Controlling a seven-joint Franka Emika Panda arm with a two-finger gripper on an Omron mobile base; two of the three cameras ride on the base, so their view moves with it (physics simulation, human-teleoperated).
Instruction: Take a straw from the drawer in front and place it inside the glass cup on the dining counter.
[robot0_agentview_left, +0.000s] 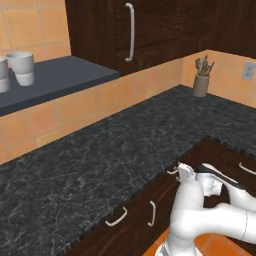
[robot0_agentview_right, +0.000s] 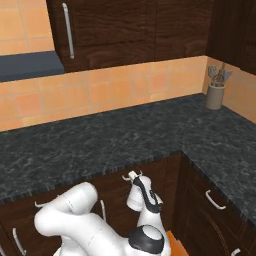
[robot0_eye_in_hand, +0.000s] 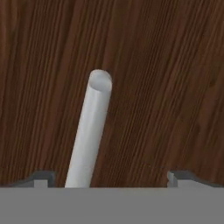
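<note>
My end effector (robot0_eye_in_hand: 109, 177) is wide open, holding nothing, right against the drawer (robot0_eye_in_hand: 166, 87); its handle (robot0_eye_in_hand: 89, 131) runs toward twelve o'clock, nearer my left finger.

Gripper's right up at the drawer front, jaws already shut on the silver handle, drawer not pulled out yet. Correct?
Not quite: the jaws are open, not shut. In the hand view the two fingertips stand wide apart with the silver handle between them, near one tip. The gripper is at the drawer front, which isn't pulled out yet.
</note>
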